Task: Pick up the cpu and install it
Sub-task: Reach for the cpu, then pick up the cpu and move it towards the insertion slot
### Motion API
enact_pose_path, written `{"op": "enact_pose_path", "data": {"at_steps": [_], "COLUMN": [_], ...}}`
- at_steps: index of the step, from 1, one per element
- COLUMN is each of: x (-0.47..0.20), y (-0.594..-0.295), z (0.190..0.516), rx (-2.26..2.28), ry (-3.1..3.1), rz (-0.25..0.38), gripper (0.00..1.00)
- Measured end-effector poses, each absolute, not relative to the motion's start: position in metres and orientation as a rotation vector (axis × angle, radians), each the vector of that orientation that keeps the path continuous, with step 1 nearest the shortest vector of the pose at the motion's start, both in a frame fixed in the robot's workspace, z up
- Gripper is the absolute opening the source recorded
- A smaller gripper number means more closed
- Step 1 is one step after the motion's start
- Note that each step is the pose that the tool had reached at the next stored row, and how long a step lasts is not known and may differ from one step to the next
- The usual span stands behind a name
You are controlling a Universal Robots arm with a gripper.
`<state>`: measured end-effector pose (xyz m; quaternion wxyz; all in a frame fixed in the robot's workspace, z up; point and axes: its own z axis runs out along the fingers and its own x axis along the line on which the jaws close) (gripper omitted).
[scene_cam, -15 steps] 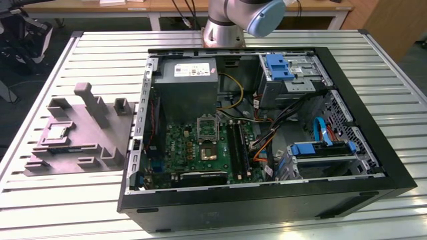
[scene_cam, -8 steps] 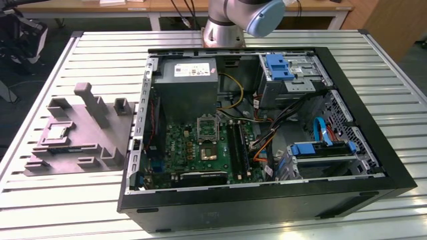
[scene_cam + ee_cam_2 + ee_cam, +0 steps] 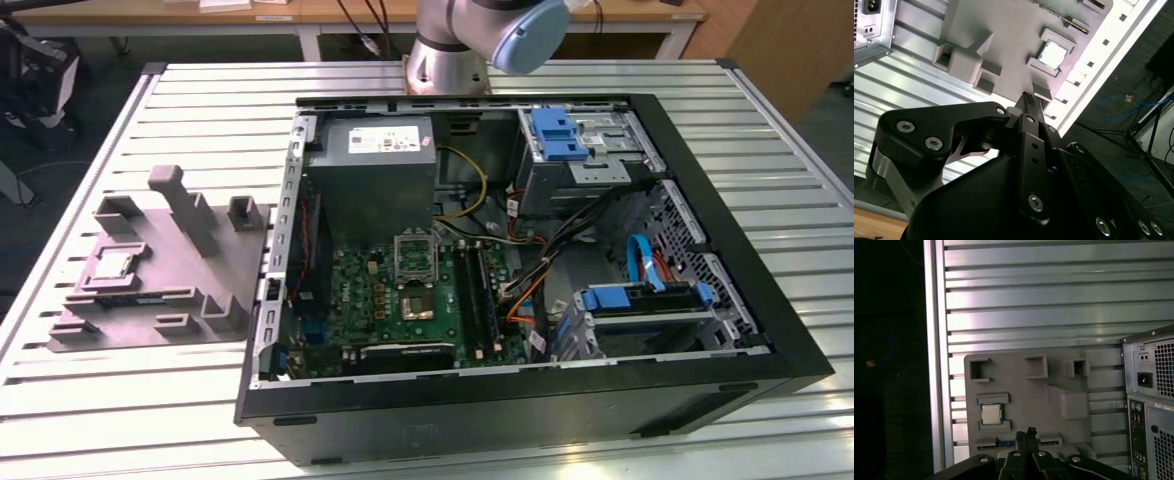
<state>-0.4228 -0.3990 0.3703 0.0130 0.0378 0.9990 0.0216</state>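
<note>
Slatted table (image 3: 134, 420) carries the grey tray (image 3: 127, 335) at the exterior view's left; your closed, empty gripper (image 3: 1030, 434) hangs over it, the cpu (image 3: 991, 414) seated flat below and aside of its tips (untouched).

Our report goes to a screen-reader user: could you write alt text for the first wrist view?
A small silvery cpu sits in a recess of a grey moulded tray on a slatted metal table. The black gripper, jaws shut and empty, hangs above the tray near the cpu; a computer case stands beside the tray, back panel showing.
</note>
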Motion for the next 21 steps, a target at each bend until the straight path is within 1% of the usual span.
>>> {"op": "enact_pose_path", "data": {"at_steps": [12, 21], "x": [-0.468, -0.472], "y": [-0.399, -0.399], "z": [0.368, 0.368], "rx": [0.118, 0.118], "ry": [3.113, 3.113], "rz": [0.067, 0.068], "gripper": [0.11, 0.11]}}
